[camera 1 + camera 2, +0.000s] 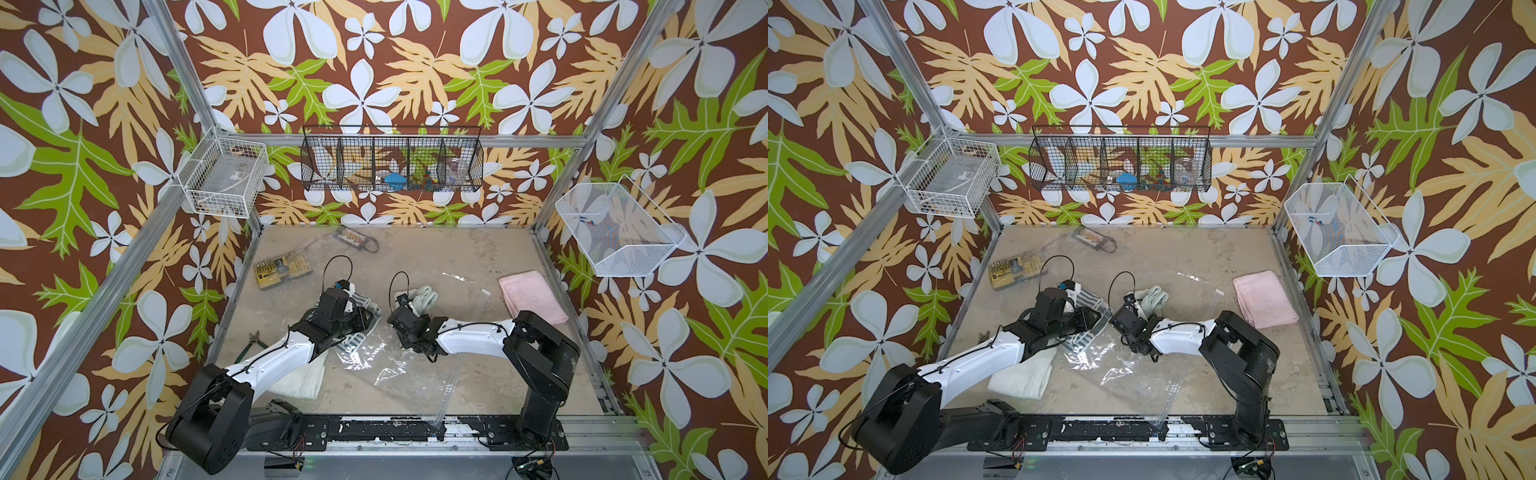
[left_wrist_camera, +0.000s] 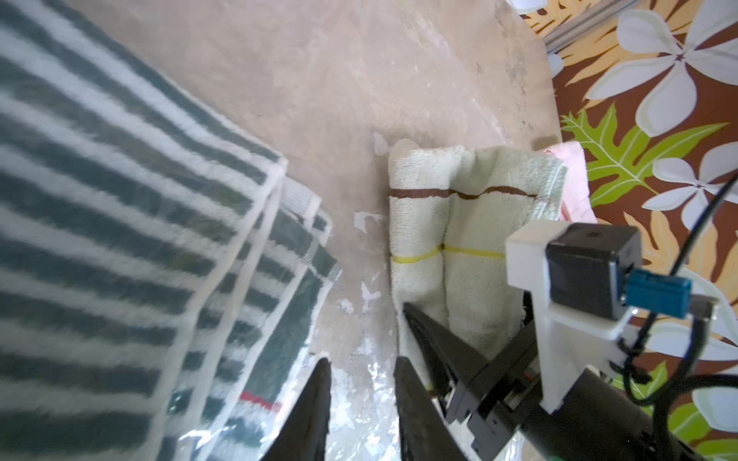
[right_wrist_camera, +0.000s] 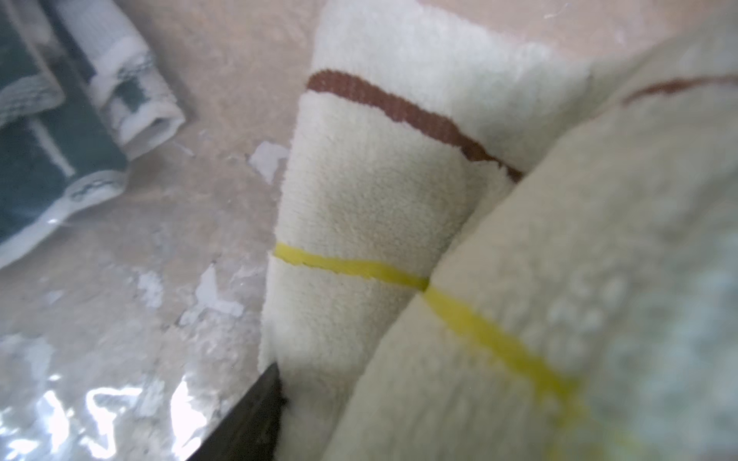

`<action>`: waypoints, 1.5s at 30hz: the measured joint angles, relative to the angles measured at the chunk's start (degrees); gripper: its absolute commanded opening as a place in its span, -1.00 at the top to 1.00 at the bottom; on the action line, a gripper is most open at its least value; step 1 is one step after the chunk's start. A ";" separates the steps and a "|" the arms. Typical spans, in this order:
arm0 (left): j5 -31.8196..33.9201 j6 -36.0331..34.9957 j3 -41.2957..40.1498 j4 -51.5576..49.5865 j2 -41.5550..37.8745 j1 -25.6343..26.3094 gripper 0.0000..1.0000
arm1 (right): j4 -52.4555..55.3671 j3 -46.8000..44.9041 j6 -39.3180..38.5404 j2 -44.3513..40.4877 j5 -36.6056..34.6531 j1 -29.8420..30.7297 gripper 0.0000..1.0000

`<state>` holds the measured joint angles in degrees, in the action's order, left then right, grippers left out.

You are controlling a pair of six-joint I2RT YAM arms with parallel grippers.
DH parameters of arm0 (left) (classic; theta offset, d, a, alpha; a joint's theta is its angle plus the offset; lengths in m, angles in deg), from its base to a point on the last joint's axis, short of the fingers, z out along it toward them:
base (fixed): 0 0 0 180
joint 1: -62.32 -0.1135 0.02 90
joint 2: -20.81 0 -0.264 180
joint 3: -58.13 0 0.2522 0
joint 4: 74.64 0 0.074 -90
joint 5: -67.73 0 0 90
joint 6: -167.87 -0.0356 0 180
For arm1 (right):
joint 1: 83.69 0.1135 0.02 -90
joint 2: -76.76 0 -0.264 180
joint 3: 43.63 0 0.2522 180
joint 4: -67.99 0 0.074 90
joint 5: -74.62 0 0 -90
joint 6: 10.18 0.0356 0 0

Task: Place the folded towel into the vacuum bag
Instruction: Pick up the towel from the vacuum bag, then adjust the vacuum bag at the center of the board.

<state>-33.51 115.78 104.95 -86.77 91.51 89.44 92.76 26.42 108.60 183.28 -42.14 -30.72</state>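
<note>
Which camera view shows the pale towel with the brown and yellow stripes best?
The left wrist view: the pale towel appears nearly whole and sharp, with both stripes visible. The right wrist view shows it closer, but partly blurred and cut off. In both top views it is small and partly hidden.

Both top views sit high over the near edge of the tabletop (image 1: 436, 257) and angle down toward its far edge, so we get almost the same wide picture twice. Our left wrist cam looks out past the left gripper (image 2: 362, 361), low over the tabletop. The right wrist cam (image 2: 591, 267) is jammed right up against the cream towel (image 3: 379, 199), and it's pretty blurry. All four views share that towel.
</note>
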 measured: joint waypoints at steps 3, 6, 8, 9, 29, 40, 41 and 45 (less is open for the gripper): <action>4.02 2.58 -1.73 -2.36 -3.45 -0.07 0.20 | -0.50 -1.07 -0.07 -2.08 1.68 -1.79 0.62; 8.90 4.00 -2.16 -5.42 -6.05 -0.07 0.19 | 0.94 -1.11 -0.37 -6.45 9.92 -4.96 0.69; 12.70 4.90 -2.27 -7.34 -7.15 -0.07 0.17 | 7.78 0.76 -0.68 -10.32 16.20 -7.43 0.72; 14.19 5.46 -2.34 -8.22 -7.48 -0.07 0.16 | 10.01 2.27 -1.01 -11.58 17.70 -8.39 0.73; 20.28 12.87 -6.49 -2.51 2.43 0.04 0.16 | 2.71 7.39 -8.11 -0.04 24.41 -24.98 0.79; 18.49 9.42 8.22 3.39 20.63 0.07 0.20 | -3.56 -12.46 -3.13 -15.63 27.58 -25.46 0.80; 18.47 8.76 9.84 3.80 22.51 0.04 0.20 | -3.45 -13.25 -2.58 -16.55 28.13 -25.22 0.80; 17.57 6.67 17.70 5.27 30.82 0.04 0.22 | -2.14 -15.85 -0.07 -20.22 31.50 -24.52 0.81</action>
<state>-15.94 122.44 122.65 -81.51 122.33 89.48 90.61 10.58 108.53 163.06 -10.65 -55.24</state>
